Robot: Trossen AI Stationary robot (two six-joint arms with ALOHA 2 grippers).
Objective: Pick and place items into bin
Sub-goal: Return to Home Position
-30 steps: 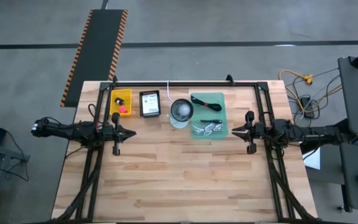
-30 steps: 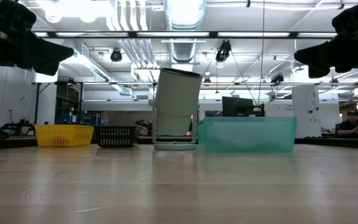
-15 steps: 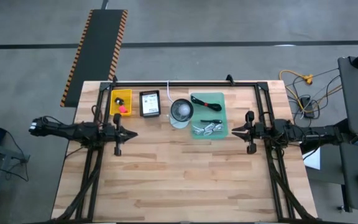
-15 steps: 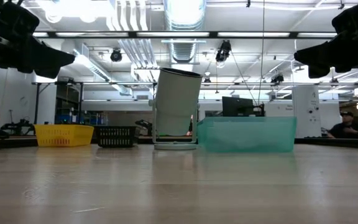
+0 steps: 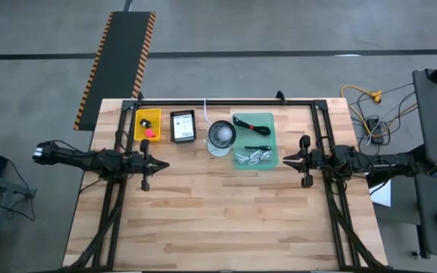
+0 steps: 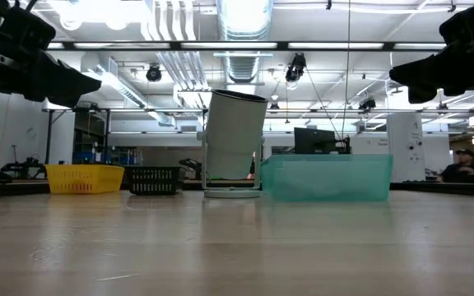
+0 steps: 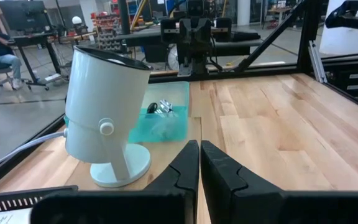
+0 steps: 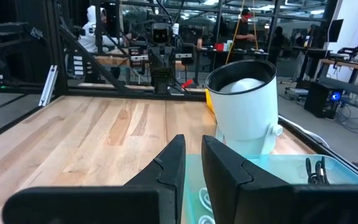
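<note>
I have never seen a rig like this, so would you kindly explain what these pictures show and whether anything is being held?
It is a robot with two dark arms at a wooden table. One picture looks straight down, one looks level across the tabletop, and two come from wrist cameras. The left claw and right claw hover at the table's sides, holding nothing; the left's fingers are together, the right's slightly apart. Near the far edge stand a yellow bin with a red knob, a black bin with a white packet, a tilted white lamp and a teal tray with silver metal pieces.
</note>
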